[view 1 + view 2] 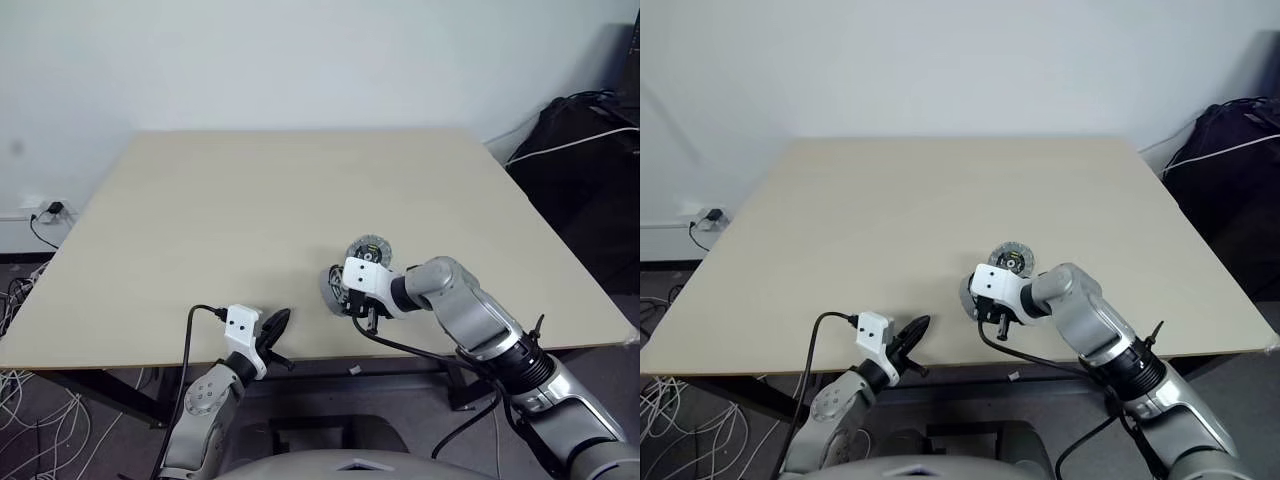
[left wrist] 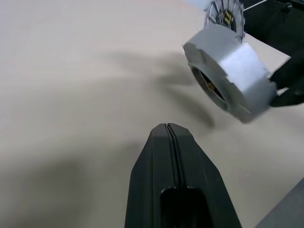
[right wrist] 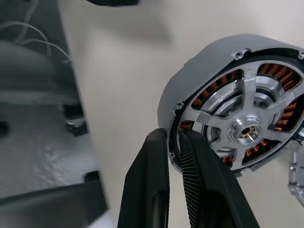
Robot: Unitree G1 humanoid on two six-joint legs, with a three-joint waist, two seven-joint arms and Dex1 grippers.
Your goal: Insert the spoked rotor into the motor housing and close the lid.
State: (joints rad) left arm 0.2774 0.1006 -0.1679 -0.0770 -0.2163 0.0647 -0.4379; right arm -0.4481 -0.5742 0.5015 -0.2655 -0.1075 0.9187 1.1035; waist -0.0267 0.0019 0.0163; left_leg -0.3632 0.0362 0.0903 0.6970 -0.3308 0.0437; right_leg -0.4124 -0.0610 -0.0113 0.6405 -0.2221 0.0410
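Pinching the housing's (image 3: 228, 118) grey wall between them, the right gripper's (image 3: 173, 142) fingers (image 3: 199, 175) stand only a narrow gap apart, one inside the rim and one outside, gripping at the edge of the part. The rotor (image 3: 244, 128) sits inside the housing, its silver spokes and hub showing over the copper windings. In the left eye view the right gripper and its load are at lower centre of the frame, over the table (image 1: 250, 220) near its front edge; whether the housing touches the table cannot be told. The lid (image 1: 368, 247), a ribbed disc, is just above the gripper in the frame. The left gripper (image 1: 277, 322), at lower left of the frame by the front edge, has its fingers pressed together on nothing.
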